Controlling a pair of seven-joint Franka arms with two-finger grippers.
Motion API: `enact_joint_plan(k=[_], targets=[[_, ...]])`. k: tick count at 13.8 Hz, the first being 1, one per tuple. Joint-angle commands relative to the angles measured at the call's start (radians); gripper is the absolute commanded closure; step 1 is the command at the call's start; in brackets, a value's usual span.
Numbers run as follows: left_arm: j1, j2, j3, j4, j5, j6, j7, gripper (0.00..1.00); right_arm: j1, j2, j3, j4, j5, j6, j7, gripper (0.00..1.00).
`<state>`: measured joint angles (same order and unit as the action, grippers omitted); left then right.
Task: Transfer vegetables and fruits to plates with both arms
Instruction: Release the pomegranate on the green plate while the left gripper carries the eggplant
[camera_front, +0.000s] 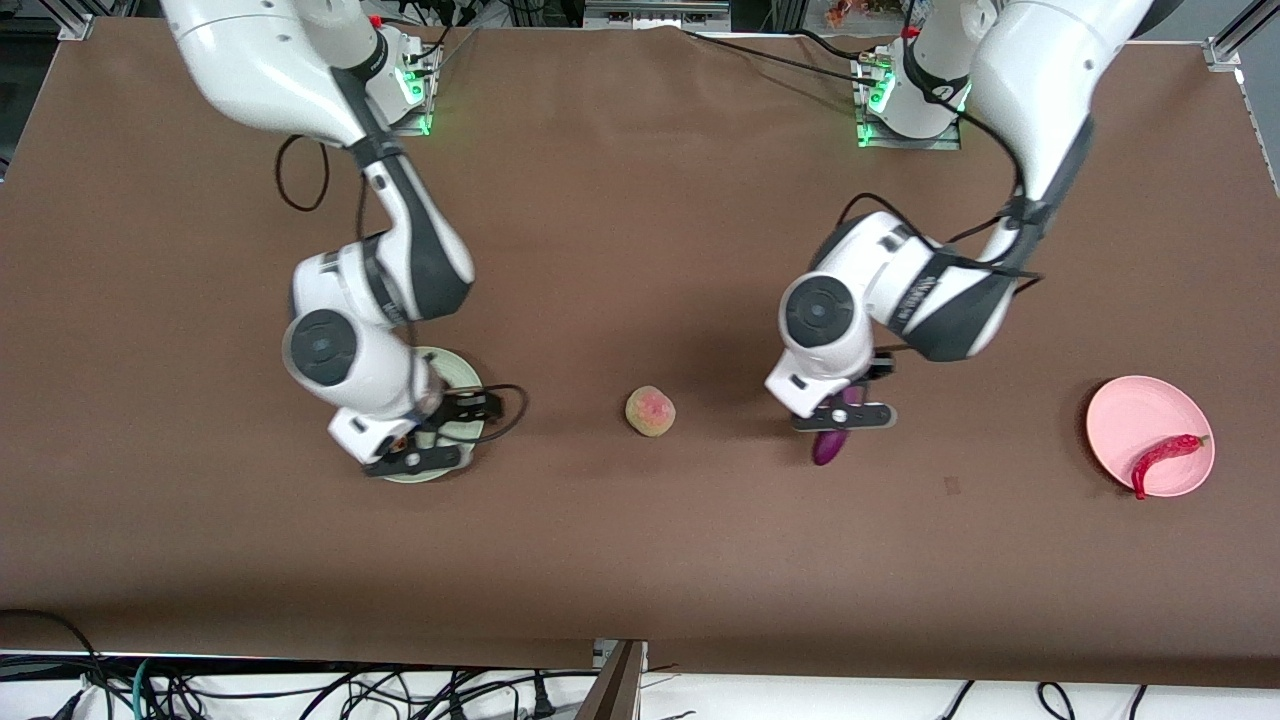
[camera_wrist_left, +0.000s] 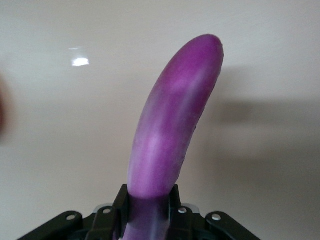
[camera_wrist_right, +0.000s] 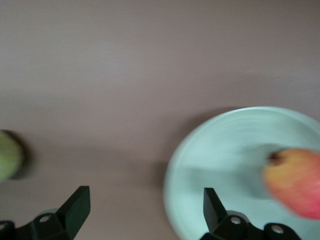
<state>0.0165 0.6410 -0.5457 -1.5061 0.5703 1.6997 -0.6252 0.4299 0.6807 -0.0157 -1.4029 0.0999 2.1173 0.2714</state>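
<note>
My left gripper is shut on the purple eggplant, over the table between the peach and the pink plate. In the left wrist view the eggplant sticks out from between the fingers of the left gripper. The red chili lies on the pink plate. My right gripper is open and empty over the green plate. In the right wrist view the right gripper is at the rim of the green plate, where the red-yellow fruit lies. The arm hides that fruit in the front view.
The brown table has its front edge close to the camera, with cables below it. The peach also shows in the right wrist view. Both arm bases stand along the table's edge farthest from the camera.
</note>
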Motion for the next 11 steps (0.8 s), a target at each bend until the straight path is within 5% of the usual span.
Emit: enact_joint_plan(k=[1,6,11], targets=[[0.211,-0.056,-0.011,-0.011,-0.053,-0.048,0.389,0.94,0.111,0.101,-0.013,0.117,-0.003,0.035,0.177,0.00],[0.514,-0.049,-0.005,-0.019,-0.035,0.082,0.966,0.92,0.246,0.213,-0.017,0.217,-0.003,0.173,0.416,0.00],[0.675,0.038,0.041,-0.023,0.057,0.294,1.263,0.88,0.279,0.310,-0.021,0.309,-0.014,0.249,0.460,0.00]])
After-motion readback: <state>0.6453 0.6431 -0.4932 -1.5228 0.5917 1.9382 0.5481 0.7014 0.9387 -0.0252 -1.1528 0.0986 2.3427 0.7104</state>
